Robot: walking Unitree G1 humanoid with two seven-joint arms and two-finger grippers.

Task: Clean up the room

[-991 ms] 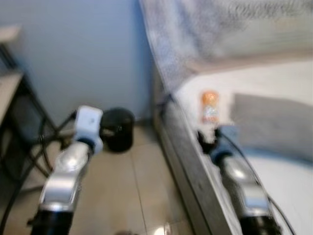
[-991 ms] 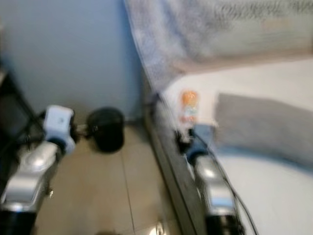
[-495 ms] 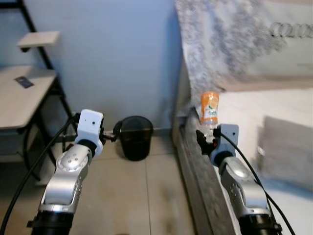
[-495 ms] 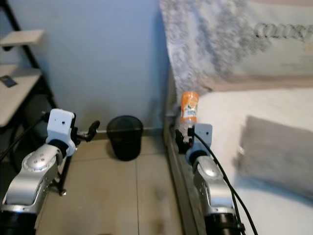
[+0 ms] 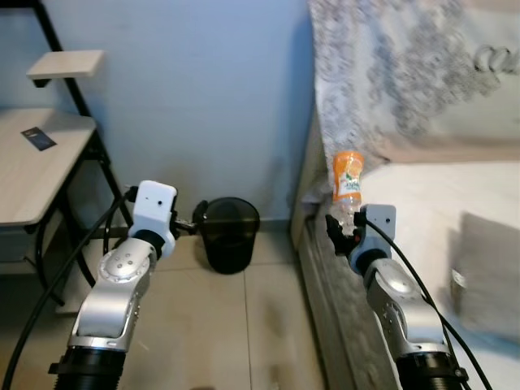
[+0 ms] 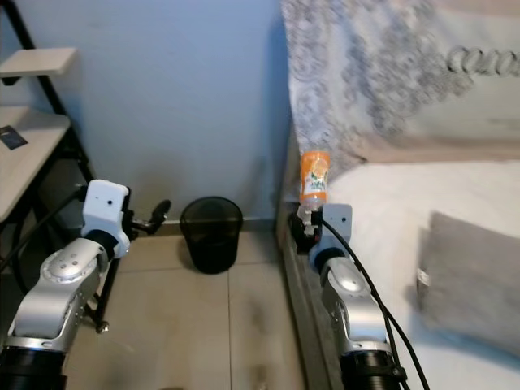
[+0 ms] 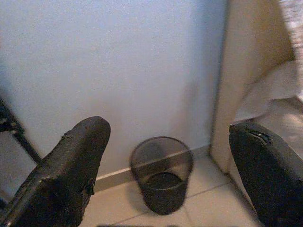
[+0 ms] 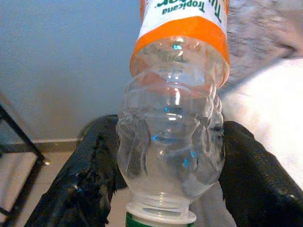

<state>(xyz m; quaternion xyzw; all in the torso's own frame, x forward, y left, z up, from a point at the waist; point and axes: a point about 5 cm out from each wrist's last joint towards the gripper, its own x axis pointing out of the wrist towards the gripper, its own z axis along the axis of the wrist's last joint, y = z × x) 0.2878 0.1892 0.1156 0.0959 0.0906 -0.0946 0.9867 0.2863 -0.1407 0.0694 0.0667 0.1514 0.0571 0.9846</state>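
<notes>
My right gripper (image 5: pixel 341 230) is shut on an empty plastic bottle (image 5: pixel 348 182) with an orange Tropicana label, held upside down with its cap downward; close up, the bottle (image 8: pixel 176 123) sits between the two black fingers (image 8: pixel 94 165). It hangs over the bed's edge (image 5: pixel 321 268). A black mesh waste bin (image 5: pixel 230 234) stands on the tiled floor against the blue wall, left of the bed. My left gripper (image 5: pixel 195 226) is open with nothing in it, pointing at the bin (image 7: pixel 162 172), which lies ahead between its fingers (image 7: pixel 71 165).
The bed (image 5: pixel 422 203) with white sheet, a grey pillow (image 5: pixel 487 260) and a patterned blanket (image 5: pixel 390 73) takes up the right. A light wooden desk on a black metal frame (image 5: pixel 32 162) stands at the left, with cables hanging beside it. Tiled floor (image 5: pixel 244 325) runs between.
The camera has turned left and the blur has cleared: bed and pillow slid right in view, the bin came nearer centre. The right gripper still holds the bottle.
</notes>
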